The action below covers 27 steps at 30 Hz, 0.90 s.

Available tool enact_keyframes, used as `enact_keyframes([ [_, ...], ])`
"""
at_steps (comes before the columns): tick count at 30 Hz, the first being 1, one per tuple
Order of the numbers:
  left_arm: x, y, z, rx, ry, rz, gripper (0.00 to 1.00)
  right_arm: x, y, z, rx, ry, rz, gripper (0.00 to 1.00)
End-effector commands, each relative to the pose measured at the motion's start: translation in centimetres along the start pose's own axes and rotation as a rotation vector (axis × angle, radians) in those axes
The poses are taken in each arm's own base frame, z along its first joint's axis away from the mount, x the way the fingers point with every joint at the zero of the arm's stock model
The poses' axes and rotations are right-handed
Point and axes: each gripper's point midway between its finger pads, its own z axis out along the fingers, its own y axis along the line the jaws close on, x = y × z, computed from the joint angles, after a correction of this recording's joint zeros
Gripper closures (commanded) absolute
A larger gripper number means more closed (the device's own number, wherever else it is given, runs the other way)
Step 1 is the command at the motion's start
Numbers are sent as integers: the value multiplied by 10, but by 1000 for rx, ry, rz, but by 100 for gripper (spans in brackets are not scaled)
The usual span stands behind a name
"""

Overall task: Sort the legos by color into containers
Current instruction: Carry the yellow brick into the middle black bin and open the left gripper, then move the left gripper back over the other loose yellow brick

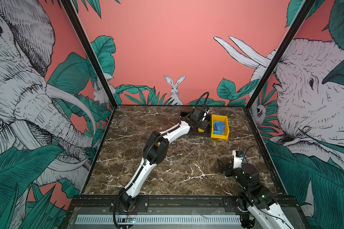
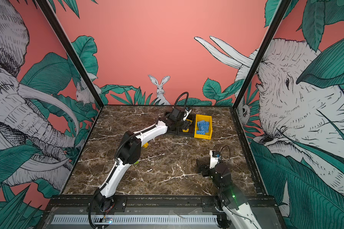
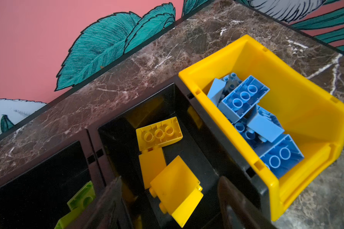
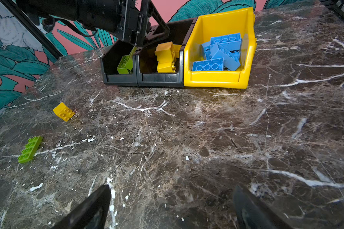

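Three containers stand in a row at the back: a yellow bin holding several blue legos, and two joined black bins. The middle black bin holds yellow legos. The outer black bin holds lime green ones. My left gripper hangs open over the middle black bin. A yellow brick lies between its fingers, touching neither. My right gripper is open over bare marble at the front right.
On the marble table near the left arm's elbow lie a loose yellow brick and a loose green brick. The left arm stretches diagonally across the table's middle. Walls close in the back and both sides.
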Motion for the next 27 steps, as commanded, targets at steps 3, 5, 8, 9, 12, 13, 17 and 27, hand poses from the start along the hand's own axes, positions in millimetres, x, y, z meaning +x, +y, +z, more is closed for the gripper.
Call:
enact_keyframes([
  [3, -29, 27, -94, -91, -9, -14, 20, -4, 2, 2, -10, -23, -4, 5],
  [5, -14, 36, -121, -133, 19, -41, 19, -5, 1, 2, -9, -27, -2, 5],
  [8, 24, 50, -156, -213, 81, -64, 18, -5, 1, 1, -9, -29, -1, 5],
  [9, 37, 54, -167, -239, 101, -74, 17, -5, 2, 1, -10, -30, -2, 5],
  [12, 74, 59, -189, -268, 146, -84, 14, -5, 2, 1, -15, -35, -2, 5],
  [13, 87, 60, -192, -270, 158, -80, 12, -5, 2, 1, -15, -33, -2, 5],
  [17, 123, 69, -201, -240, 207, -92, 7, -5, 2, 1, -16, -33, -2, 5],
  [27, 180, 96, -189, -231, 295, -102, 5, -4, 2, 1, -14, -29, 1, 5],
])
